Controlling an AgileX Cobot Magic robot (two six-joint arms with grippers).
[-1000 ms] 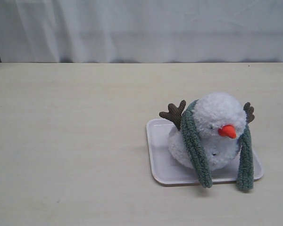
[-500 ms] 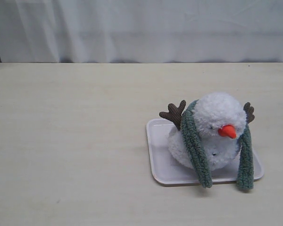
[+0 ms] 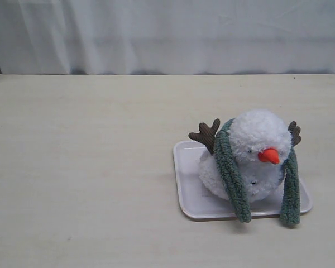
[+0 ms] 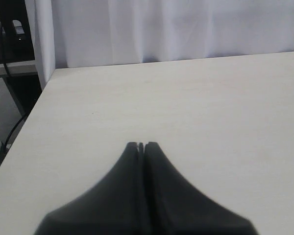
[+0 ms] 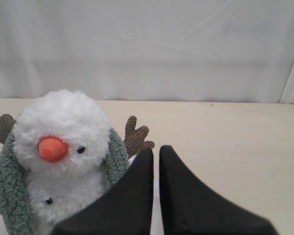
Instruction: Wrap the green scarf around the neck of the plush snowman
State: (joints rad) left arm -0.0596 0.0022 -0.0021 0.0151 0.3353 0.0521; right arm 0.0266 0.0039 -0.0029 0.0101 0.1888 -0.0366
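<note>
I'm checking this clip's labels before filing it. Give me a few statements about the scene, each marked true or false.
1. The plush snowman sits on a white tray. True.
2. The green scarf lies flat on the table beside the tray. False: it is draped around the snowman, both ends hanging down its front.
3. The left jaws hold one scarf end. False: they are shut on nothing, over bare table.
4. The snowman's nose is orange. True.

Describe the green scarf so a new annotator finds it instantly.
On the pale table, right of centre, a white tray holds a plush snowman. The green scarf drapes behind its head, both ends hanging in front. It is the only fuzzy green strip there.
</note>
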